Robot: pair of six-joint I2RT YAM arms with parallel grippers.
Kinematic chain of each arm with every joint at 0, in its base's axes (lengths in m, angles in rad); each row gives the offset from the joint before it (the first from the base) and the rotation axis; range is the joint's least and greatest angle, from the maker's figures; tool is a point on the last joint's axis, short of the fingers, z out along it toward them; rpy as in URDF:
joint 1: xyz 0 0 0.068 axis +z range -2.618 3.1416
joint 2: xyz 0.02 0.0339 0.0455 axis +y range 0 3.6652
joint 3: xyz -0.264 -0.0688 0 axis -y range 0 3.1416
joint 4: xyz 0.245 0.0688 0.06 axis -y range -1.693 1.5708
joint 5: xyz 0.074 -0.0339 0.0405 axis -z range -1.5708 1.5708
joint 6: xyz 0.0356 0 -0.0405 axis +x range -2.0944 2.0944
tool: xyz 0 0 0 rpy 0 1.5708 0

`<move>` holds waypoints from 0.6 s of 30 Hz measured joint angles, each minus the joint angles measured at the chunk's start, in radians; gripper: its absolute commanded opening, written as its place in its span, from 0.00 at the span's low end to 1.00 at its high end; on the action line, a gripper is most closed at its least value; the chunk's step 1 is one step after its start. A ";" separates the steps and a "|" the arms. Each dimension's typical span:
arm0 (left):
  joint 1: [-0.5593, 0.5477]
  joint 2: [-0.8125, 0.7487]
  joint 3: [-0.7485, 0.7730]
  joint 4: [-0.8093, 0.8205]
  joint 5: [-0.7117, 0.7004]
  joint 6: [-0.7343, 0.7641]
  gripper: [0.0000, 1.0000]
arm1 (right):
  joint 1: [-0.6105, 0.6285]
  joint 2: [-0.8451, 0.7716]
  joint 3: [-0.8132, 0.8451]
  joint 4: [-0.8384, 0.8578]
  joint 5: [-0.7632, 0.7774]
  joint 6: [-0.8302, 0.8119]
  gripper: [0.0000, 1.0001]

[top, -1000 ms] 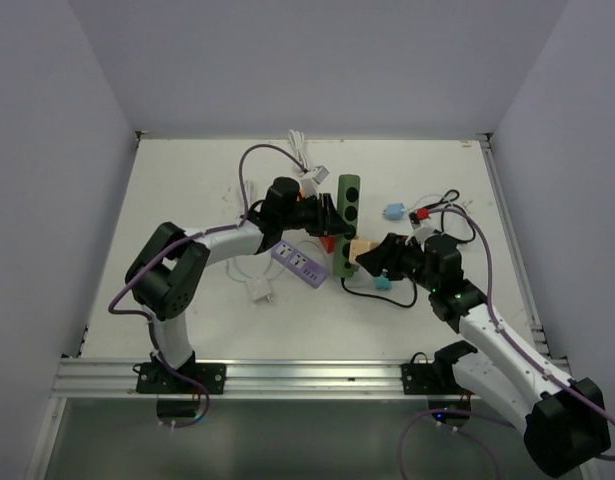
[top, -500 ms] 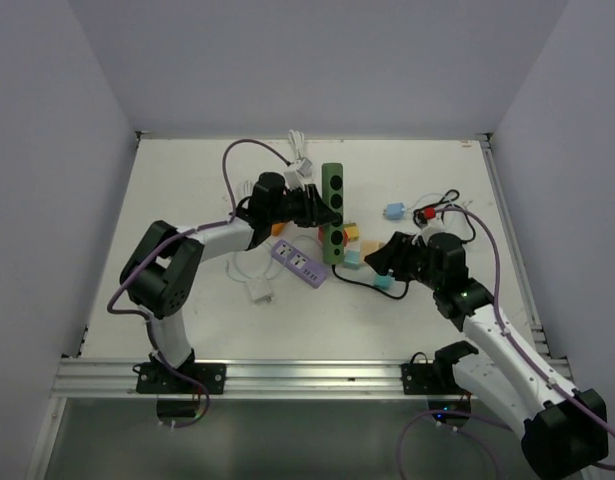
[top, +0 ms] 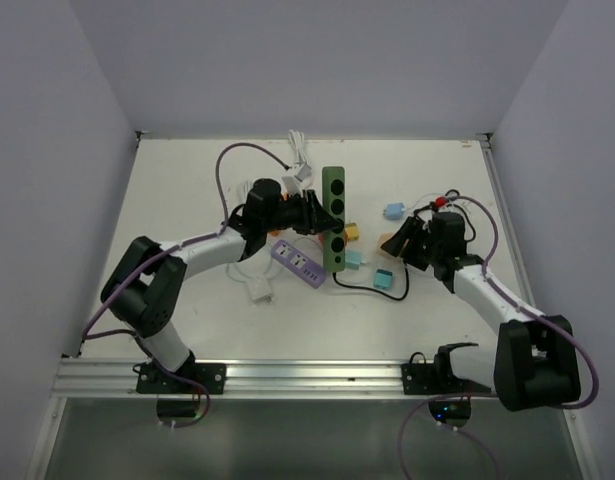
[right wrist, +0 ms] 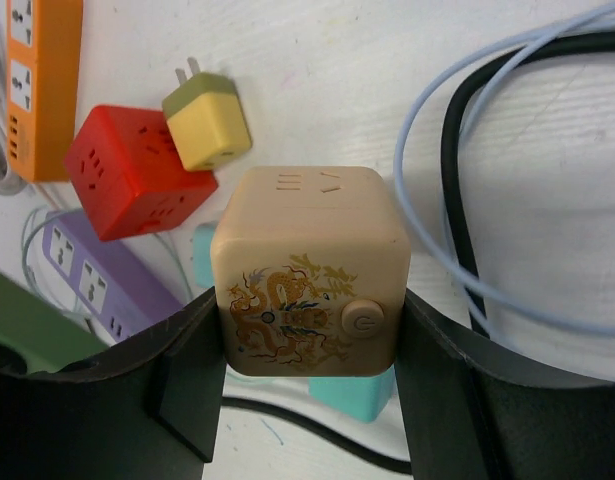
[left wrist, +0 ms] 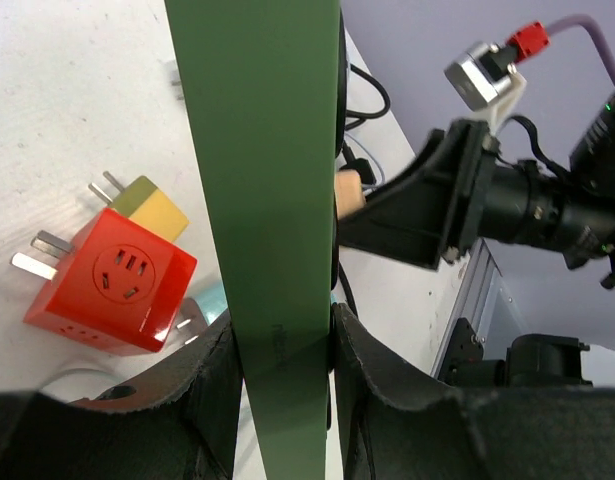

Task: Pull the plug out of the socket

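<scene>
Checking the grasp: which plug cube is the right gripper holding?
The beige dragon-print cube, clamped in the right gripper; the red cube and yellow plug lie on the table.

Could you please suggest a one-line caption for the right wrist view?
Right tool clamps a tan dragon-print cube plug, with a red cube socket and yellow adapter behind.

Pale lavender walls (top: 317,60); white tabletop (top: 187,180); aluminium front rail (top: 307,375)
</scene>
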 measured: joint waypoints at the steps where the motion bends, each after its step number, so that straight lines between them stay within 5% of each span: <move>1: -0.004 -0.014 -0.014 0.000 -0.001 0.000 0.00 | -0.015 0.031 0.011 0.016 -0.015 0.000 0.12; 9: -0.027 -0.111 -0.105 0.000 -0.012 -0.004 0.00 | -0.050 0.172 0.107 0.116 -0.094 -0.002 0.43; 15: -0.031 -0.147 -0.141 0.000 -0.027 -0.016 0.00 | -0.065 0.283 0.115 0.162 -0.140 0.005 0.52; 18: -0.032 -0.148 -0.150 -0.001 -0.032 -0.016 0.00 | -0.069 0.317 0.115 0.166 -0.150 0.008 0.67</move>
